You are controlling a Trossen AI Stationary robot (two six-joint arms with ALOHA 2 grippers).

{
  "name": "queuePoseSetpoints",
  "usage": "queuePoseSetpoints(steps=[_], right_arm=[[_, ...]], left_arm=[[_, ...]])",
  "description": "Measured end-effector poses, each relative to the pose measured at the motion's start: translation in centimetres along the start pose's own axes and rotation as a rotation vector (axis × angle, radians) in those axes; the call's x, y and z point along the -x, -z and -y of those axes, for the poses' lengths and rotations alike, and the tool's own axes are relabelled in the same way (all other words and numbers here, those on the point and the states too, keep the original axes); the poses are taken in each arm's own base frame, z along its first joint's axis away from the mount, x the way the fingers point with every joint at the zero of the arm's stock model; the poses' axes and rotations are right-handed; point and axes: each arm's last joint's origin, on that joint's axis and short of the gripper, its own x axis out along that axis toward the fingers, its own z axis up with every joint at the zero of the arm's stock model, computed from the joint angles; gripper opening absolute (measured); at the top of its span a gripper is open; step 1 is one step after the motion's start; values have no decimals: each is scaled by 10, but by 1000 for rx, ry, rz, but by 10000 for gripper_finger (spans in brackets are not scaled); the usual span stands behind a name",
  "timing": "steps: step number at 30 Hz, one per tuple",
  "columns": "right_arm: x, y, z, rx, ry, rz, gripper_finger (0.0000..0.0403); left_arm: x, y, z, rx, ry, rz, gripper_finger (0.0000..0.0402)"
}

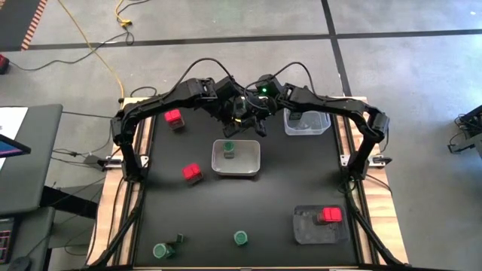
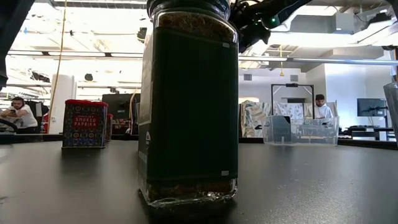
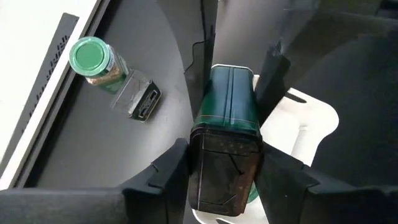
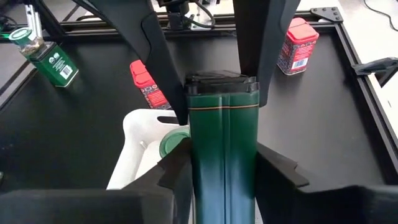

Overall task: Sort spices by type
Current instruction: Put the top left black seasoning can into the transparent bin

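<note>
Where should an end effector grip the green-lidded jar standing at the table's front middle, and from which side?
Probably its body just under the lid, from straight above: the jar stands upright, lid up, nothing close beside it. Left end effector and right end effector both clamp a dark tin over the middle tray.

— What lies beyond the black tabletop (image 1: 241,203)?
— A yellow cable (image 1: 105,45) on grey floor (it runs toward the far edge), and two seated people (image 2: 18,115) in the room.
</note>
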Motion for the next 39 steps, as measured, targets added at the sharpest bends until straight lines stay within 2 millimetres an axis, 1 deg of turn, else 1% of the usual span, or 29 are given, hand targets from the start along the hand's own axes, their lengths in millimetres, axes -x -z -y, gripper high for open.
queuePoseSetpoints(steps=[3,8,13,17,19,21,25,30,32,34,37,39], right_arm=[[0,0,0,0,0,-1,170],[0,0,0,-1,4,-3,153],[1,1,2,-5,12,-5,153],[5,3,7,-14,24,-5,160],[11,3,10,-25,37,-5,159],[15,2,13,-31,48,1,156],[28,4,18,-58,71,-7,157],[56,0,20,-90,110,5,158],[69,-3,19,-95,127,17,158],[82,-6,18,-94,147,33,158],[99,-11,15,-85,175,67,159],[107,-13,14,-91,186,80,159]], left_arm=[[0,0,0,33,0,0,162],[0,0,0,47,0,-1,171],[0,0,0,58,-6,-1,211],[1,0,-2,61,-61,6,237],[2,0,-2,71,-64,10,241],[8,1,-2,70,-63,23,242],[27,3,-1,40,-61,60,242],[47,5,0,-3,-59,144,242],[48,8,1,-21,-55,205,242],[44,16,0,-24,-53,257,242],[33,36,-3,18,-48,333,242],[27,52,-7,58,-41,406,242]])
